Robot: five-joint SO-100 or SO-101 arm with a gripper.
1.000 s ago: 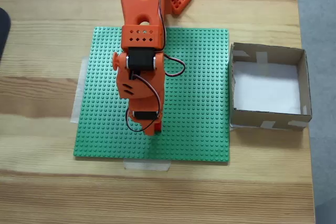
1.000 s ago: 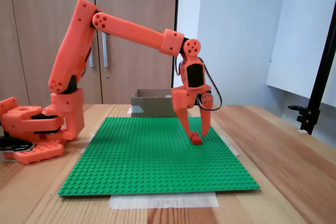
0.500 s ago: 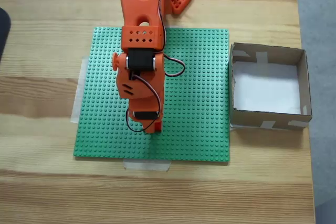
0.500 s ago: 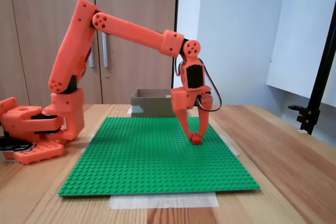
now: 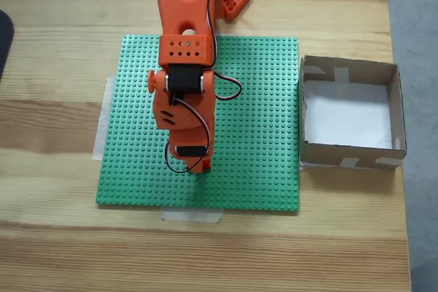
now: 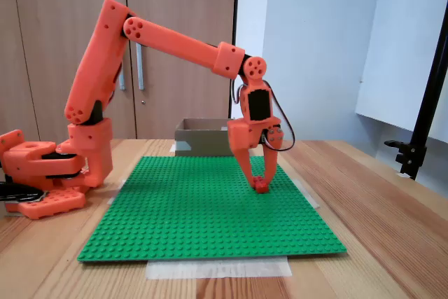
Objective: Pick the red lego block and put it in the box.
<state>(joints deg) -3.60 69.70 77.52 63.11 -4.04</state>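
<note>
Grasp stage, nothing delivered yet. Gripper [image 6: 260,181] is down on the green baseplate [image 6: 196,208], fingers pinched onto the red lego block [image 6: 261,186]; block still rests on the studs in the side fixed view. From above, the arm covers the block; only a red sliver shows at the gripper's tip [image 5: 200,167], toward 6 o'clock on the plate.

The box [image 5: 393,111] sits empty at 3 o'clock of the baseplate, just beside its edge. Left to do: lift, swing to 3 o'clock, drop inside.

Materials: block is small, hard, glossy plastic, rectangular. Baseplate flat, square, densely studded, taped down to a pale wood-grain table [image 5: 55,73]. Box is shallow brown cardboard, square, white bottom, pale tape patches on walls. Arm is matte orange printed plastic with black servos and loose wires.
</note>
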